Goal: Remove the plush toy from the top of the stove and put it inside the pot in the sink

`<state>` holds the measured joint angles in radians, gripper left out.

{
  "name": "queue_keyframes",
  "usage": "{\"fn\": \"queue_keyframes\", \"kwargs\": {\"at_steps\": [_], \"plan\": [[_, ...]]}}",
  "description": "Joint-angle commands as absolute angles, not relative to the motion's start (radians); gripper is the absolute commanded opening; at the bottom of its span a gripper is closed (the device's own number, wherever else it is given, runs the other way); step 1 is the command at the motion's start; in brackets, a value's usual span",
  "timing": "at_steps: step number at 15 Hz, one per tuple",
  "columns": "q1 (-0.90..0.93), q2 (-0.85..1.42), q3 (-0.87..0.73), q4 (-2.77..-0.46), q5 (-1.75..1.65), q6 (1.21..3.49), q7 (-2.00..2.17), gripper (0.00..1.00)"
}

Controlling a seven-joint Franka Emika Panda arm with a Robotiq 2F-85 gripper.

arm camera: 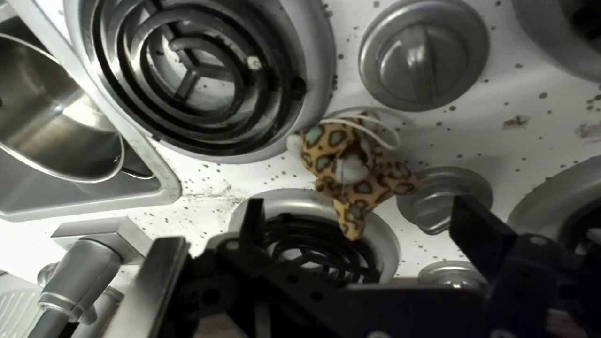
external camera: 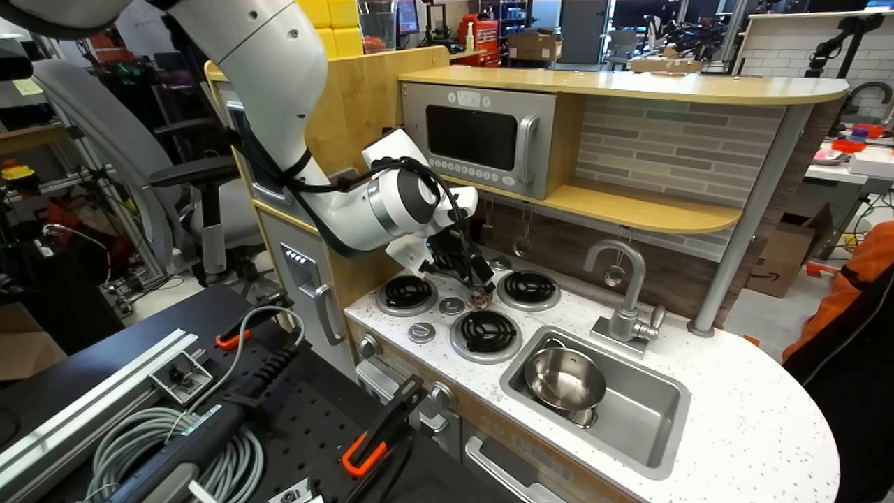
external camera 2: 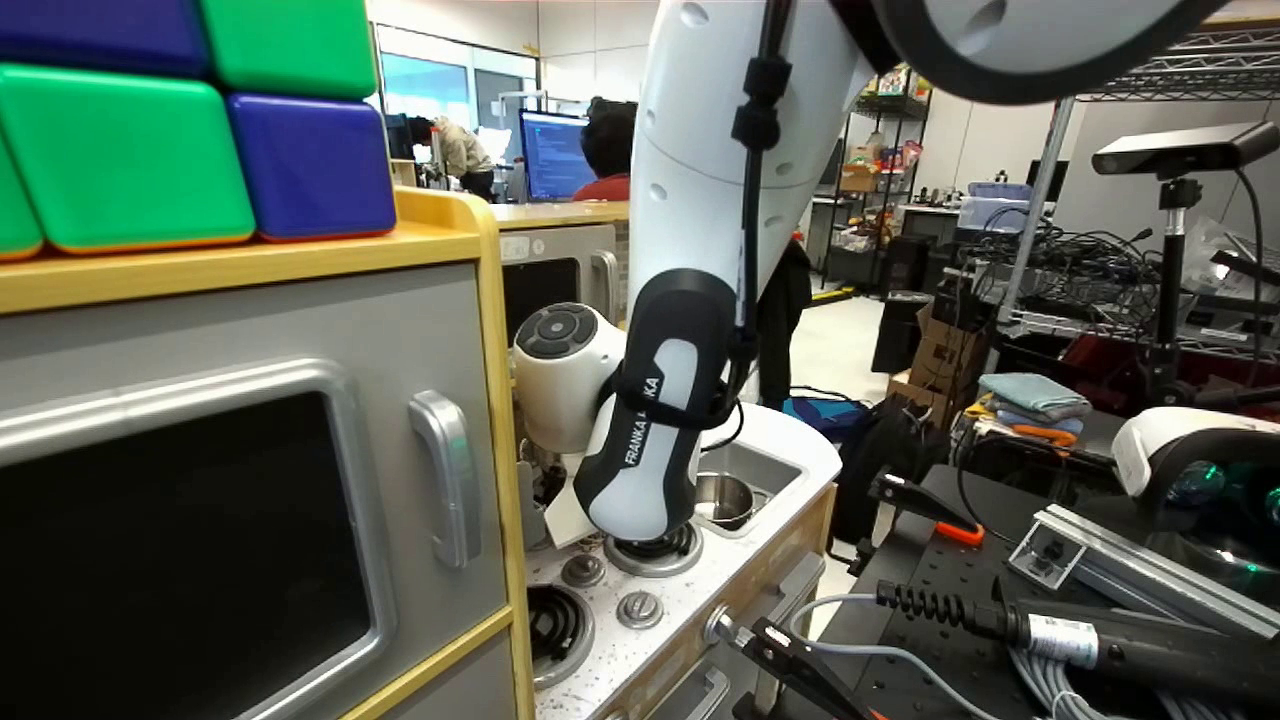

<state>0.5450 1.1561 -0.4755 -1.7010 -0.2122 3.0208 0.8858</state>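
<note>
The plush toy [arm camera: 347,169], tan-yellow with dark spots and a white loop, lies on the white stove [external camera: 438,349] among burners and grey knobs. In an exterior view the plush toy [external camera: 480,299] shows small just below the fingertips. My gripper [arm camera: 358,211] is open, its fingers apart on either side of the toy's lower end in the wrist view, with nothing between them that it grips. The steel pot [external camera: 567,381] stands in the grey sink [external camera: 653,419]; the pot [external camera 2: 725,500] also shows in an exterior view, where the arm hides the gripper and toy.
The curved faucet [external camera: 632,279] rises behind the sink. A toy microwave [external camera: 482,136] and a wooden shelf [external camera: 649,206] overhang the back of the counter. A tall cabinet [external camera 2: 250,450] stands beside the stove. Clamps, cable and a metal profile [external camera: 98,398] lie on the black table in front.
</note>
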Motion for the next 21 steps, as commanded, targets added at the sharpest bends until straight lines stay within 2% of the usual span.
{"fn": "queue_keyframes", "kwargs": {"at_steps": [1, 6, 8, 12, 13, 16, 17, 20, 21], "plan": [[0.531, 1.211, -0.475, -1.637, -0.135, 3.024, 0.832, 1.0], [0.473, 1.2, -0.418, -1.621, -0.075, 2.981, 0.77, 1.0], [0.449, 1.192, -0.396, -1.616, -0.057, 2.976, 0.747, 0.74], [0.395, 1.179, -0.343, -1.597, -0.017, 2.961, 0.702, 0.42], [0.388, 1.177, -0.335, -1.596, -0.01, 2.962, 0.695, 0.37], [0.345, 1.135, -0.288, -1.625, 0.006, 2.962, 0.64, 0.28], [0.322, 1.107, -0.262, -1.642, 0.011, 2.963, 0.612, 0.29], [0.253, 1.008, -0.189, -1.713, 0.036, 2.936, 0.526, 0.4], [0.23, 0.965, -0.168, -1.745, 0.044, 2.897, 0.497, 0.37]]}}
